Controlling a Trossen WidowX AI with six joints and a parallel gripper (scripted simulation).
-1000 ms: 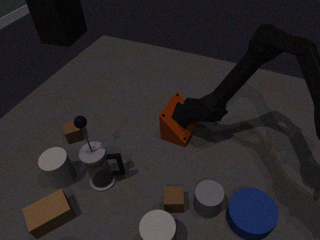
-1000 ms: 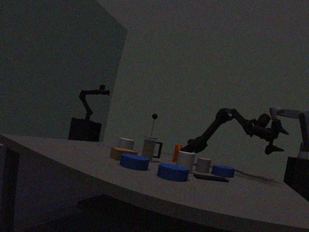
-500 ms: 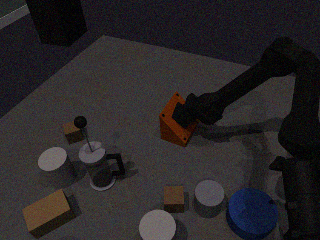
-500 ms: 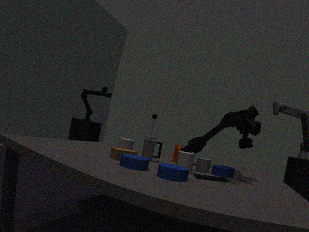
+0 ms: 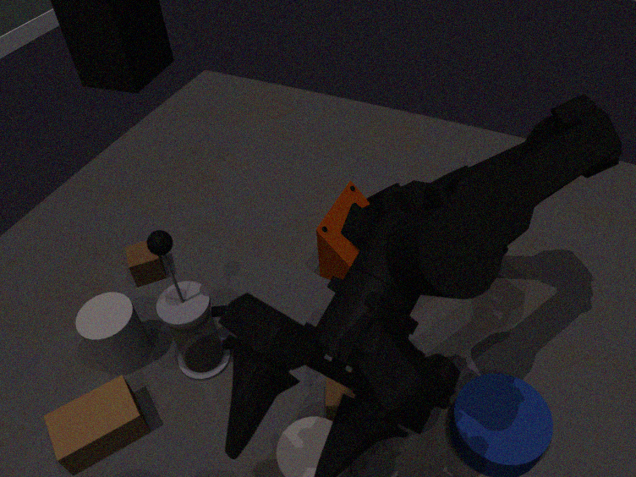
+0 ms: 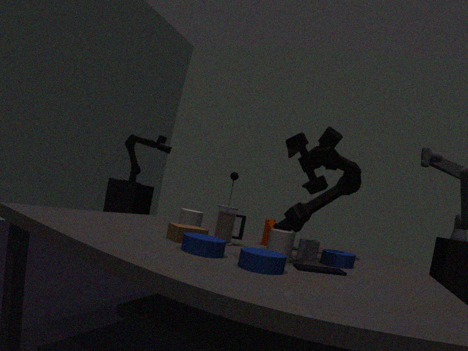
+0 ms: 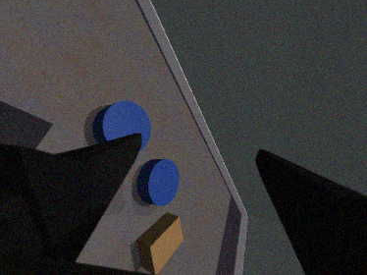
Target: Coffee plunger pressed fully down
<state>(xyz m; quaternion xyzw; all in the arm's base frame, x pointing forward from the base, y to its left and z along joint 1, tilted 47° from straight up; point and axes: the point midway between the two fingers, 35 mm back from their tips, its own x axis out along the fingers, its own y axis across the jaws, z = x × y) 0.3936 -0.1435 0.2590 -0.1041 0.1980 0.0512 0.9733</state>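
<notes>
While my gripper (image 6: 312, 163) hangs high above the table (image 6: 370, 289) with its fingers spread wide and nothing between them, I judge that I am only at the approach: the plunger has not been touched. The coffee press (image 5: 194, 334) stands upright toward the left of the table in the top view, between a white cylinder (image 5: 103, 315) just beside it and my own dark fingers, which from that camera overlap the side where its handle sits. Its plunger knob (image 5: 159, 242) rides at the top of a thin rod (image 5: 173, 280), fully raised above the lid (image 5: 183, 302), so the whole stroke is left to do. In the exterior view the knob (image 6: 234, 175) is well apart from my gripper and lower than it. My wrist camera shows no press at all, only two blue discs (image 7: 127, 122) and a tan block (image 7: 159, 243) near the table edge, so I am not yet aimed at the target. The next move, as I see it, calls for swinging over until I am centred above the knob, then coming straight down along the rod's line; any sideways push on such a tall, thin rod could tip or slide the press. As for contents, the glass body shows a dark mass low inside, probably coffee, though the dim light keeps me from being sure. The white cylinder looks capped or solid; I cannot tell if it holds anything.
</notes>
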